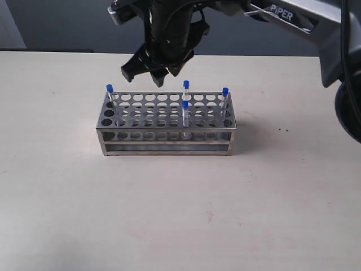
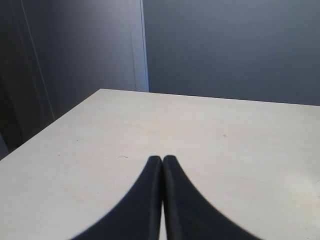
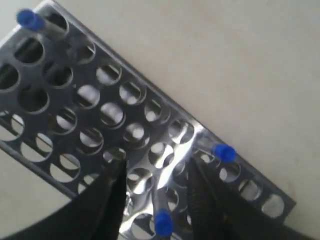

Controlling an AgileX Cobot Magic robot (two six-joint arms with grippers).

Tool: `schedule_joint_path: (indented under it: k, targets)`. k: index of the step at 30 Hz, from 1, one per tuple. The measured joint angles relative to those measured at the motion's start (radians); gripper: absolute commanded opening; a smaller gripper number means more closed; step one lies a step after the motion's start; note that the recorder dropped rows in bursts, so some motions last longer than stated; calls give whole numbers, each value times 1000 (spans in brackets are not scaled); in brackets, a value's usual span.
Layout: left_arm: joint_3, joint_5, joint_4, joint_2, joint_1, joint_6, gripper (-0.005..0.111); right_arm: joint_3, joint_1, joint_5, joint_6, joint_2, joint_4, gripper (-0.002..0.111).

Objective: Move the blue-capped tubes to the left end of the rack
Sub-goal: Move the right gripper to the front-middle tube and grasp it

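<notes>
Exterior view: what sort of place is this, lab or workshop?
Probably a robotics lab bench staging a wet-lab chore: a steel rack holding blue-capped tubes on a bare pale table, with a PIPER-marked arm above it and a plain grey wall behind.

Lab-style robot test bench, steel test-tube rack (image 1: 166,135) holding blue-capped tubes (image 1: 185,111) on a plain pale tabletop (image 1: 180,214), grey wall (image 2: 230,45) beyond the far edge, arm (image 1: 293,17) lettered PIPER.

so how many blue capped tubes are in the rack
4 blue-capped tubes in the rack: one at its left end, two right of middle, one behind the other, one at the right end. None looks hidden.
</notes>
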Motion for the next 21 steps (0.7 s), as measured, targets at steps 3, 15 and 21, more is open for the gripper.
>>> schedule_joint_path:
  k: [3,15,21]
  targets:
    - [0,0,0,0,0,0,0,73,-6,2,10,-11,-4,39]
    - [0,0,0,0,0,0,0,191,-38,6,30,-22,-15,34]
    - [0,0,0,0,0,0,0,191,-38,3,33,-22,2,0]
